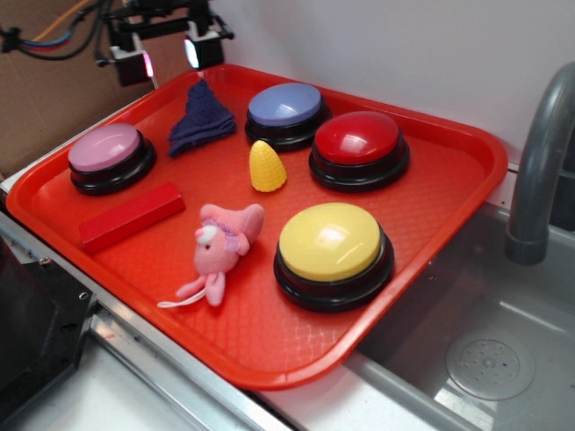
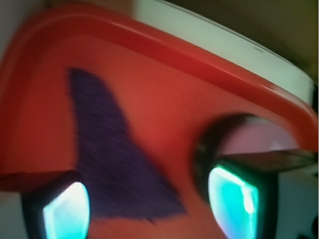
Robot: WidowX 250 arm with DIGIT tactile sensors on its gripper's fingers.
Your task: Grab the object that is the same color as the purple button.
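We see a plain white wall [image 1: 404,45] behind the scene, evenly lit with no hard shadows. At the upper left stands a brown cardboard panel [image 1: 45,99]. To the right lies a grey metal sink [image 1: 467,350] with a round drain [image 1: 490,364] in its floor, and a curved grey faucet [image 1: 539,171] rises at its far edge. Along the lower left we find a pale table [image 1: 99,400] edged by a metal rail [image 1: 171,359], with a dark block [image 1: 31,332] at the left border.
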